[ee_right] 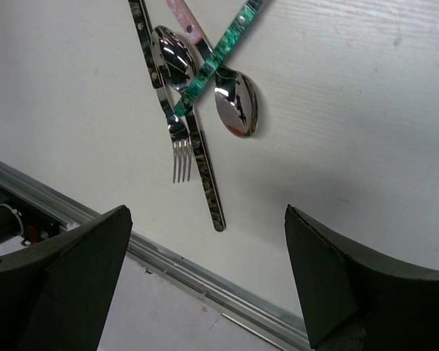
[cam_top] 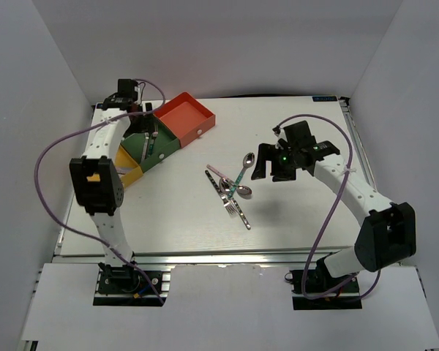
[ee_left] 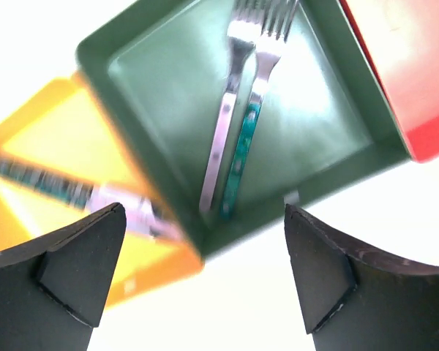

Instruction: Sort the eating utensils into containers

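Left claw (ee_left: 205,216) spread wide, empty, over dark green tray (ee_left: 161,95) holding two forks (ee_left: 243,153), tines cut off by frame. Yellow tray (ee_left: 44,139) adjoining: blurred utensil (ee_left: 51,183), kind unclear. Red-orange tray (ee_left: 417,66) mostly cropped. Right claw (ee_right: 208,216) wide open, empty, above crossed pile (ee_right: 205,73) on worktop (ee_right: 366,110): one fork (ee_right: 179,150), three spoons (ee_right: 235,102); teal spoon's bowl cropped in wrist view. Far-edge label (cam_top: 325,97) too small to read.

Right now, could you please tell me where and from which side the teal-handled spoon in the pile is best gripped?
Grip the teal-handled spoon on the bare stretch of its handle past the pink-handled spoon, toward its own bowl. Come straight down with the jaws across the narrow handle. It lies flat and crosses on top of the others, so it should lift without dragging them.
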Controlling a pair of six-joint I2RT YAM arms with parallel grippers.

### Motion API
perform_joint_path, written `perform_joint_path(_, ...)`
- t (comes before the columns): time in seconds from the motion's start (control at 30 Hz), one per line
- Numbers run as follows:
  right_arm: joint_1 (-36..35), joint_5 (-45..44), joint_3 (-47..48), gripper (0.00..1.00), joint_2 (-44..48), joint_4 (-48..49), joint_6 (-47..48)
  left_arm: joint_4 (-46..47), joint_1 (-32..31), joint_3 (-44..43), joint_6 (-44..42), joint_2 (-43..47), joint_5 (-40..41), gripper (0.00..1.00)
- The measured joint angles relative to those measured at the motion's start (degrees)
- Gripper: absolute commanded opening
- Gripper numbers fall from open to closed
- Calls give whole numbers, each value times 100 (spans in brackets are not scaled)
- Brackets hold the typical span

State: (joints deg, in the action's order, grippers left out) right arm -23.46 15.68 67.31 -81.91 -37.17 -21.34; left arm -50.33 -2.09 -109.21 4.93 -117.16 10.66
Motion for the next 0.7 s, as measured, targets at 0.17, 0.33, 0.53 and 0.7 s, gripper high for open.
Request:
perform_joint_path(0.17, -481, -389, 479, 89, -605, -7, 531, 232, 2, 1650, 1064, 2192, 306, 98)
perform_joint_path(0.33, -1141, -1231, 1075, 69, -1423, -52, 1005, 557, 26, 3281, 2286, 4291, 160, 98)
perform_joint_path(0.53, -1331, -1952, 1508, 56, -1915, -203, 496, 533, 26, 4850, 2988, 4948, -363, 98)
perform_joint_path(0.7, -1685, -1974, 1569, 43, -2028, -109, 505, 267, -177, 5292, 3027, 4970, -417, 98)
